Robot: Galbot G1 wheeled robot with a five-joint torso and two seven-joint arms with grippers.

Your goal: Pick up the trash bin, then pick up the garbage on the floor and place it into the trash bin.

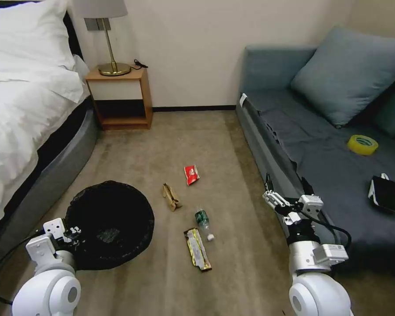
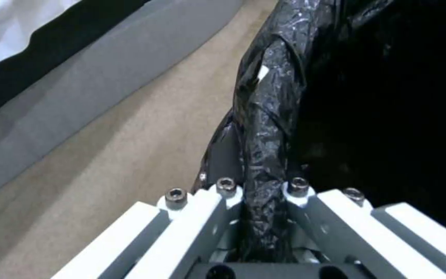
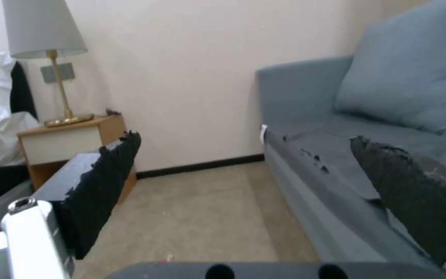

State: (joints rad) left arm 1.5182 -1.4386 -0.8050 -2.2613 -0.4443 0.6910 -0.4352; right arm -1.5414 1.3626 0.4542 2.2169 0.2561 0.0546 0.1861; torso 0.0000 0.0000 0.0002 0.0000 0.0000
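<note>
Left gripper (image 1: 74, 231) clamped on black-bagged rim of trash bin (image 1: 112, 221), on carpet (image 1: 232, 263) near bed (image 1: 26, 131). Right gripper (image 1: 289, 197) raised beside sofa (image 1: 320, 149) edge, jaws apart, empty. Garbage (image 1: 192, 210) strewn mid-floor between, open carpet around.

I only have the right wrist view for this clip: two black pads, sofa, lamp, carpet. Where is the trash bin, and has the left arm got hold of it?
Observer: The trash bin stands on the carpet by the bed, at the robot's left. The left gripper is shut on its bag-lined rim.
Operator: Any garbage in front of me?
Observer: Four pieces lie between bin and sofa: red snack packet, tan paper wrapper, small bottle, long yellow-brown wrapper.
Operator: Where is my gripper relative to them?
Observer: The right gripper is open, raised beside the sofa's front edge, to the right of all four.
</note>
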